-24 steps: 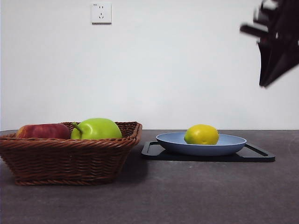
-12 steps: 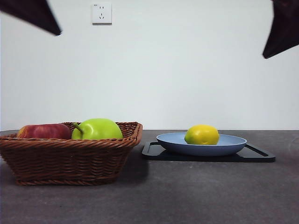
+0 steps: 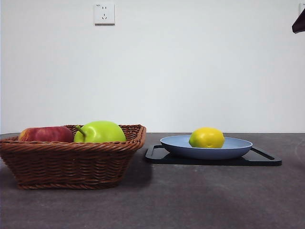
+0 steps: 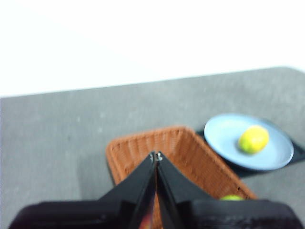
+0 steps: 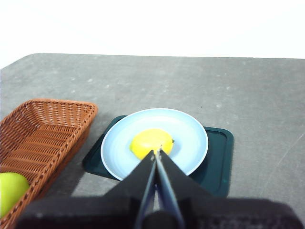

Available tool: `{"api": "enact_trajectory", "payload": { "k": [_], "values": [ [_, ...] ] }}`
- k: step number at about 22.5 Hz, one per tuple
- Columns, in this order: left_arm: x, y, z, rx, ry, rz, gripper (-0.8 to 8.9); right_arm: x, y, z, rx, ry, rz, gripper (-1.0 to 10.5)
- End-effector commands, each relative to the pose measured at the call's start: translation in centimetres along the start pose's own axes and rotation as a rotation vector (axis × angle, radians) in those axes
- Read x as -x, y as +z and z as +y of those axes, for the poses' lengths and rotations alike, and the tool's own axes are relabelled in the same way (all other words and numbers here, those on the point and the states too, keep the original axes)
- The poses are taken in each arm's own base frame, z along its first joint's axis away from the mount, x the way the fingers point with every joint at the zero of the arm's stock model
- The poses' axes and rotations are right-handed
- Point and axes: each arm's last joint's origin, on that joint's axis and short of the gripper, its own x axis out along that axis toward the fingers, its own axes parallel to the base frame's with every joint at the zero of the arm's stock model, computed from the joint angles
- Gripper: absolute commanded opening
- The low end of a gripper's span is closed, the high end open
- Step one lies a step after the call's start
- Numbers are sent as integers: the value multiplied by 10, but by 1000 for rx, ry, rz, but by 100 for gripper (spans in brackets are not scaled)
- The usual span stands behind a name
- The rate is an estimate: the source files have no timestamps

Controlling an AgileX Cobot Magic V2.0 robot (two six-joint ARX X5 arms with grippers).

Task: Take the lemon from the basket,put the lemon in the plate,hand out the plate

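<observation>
The yellow lemon (image 3: 206, 137) lies in the light-blue plate (image 3: 238, 145), which rests on a flat black tray (image 3: 267, 160). The brown wicker basket (image 3: 71, 164) stands to the left with a green apple (image 3: 100, 131) and a red apple (image 3: 45, 134). My right gripper (image 5: 157, 152) is shut and empty, high above the plate (image 5: 190, 138) and lemon (image 5: 150, 140). My left gripper (image 4: 156, 156) is shut and empty, high above the basket (image 4: 181, 148). In the front view only a black tip (image 3: 299, 22) shows at the top right corner.
A white wall socket (image 3: 104, 14) is on the wall behind. The dark grey table (image 3: 190, 200) runs in front of the basket and tray.
Both arms have moved in the front view: the dark shape at top left is gone, the one at top right has shrunk to a small tip. The fruit, plate and basket have not moved.
</observation>
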Motion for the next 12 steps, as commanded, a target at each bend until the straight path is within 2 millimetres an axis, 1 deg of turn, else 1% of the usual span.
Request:
{"api": "enact_trajectory", "payload": {
  "k": [1, 12],
  "values": [
    [-1, 1, 0, 6, -2, -2, 8, -1, 2, 1, -8, 1, -4, 3],
    [-2, 1, -1, 6, -7, 3, 8, -1, 2, 1, -8, 4, -4, 3]
  ]
}}
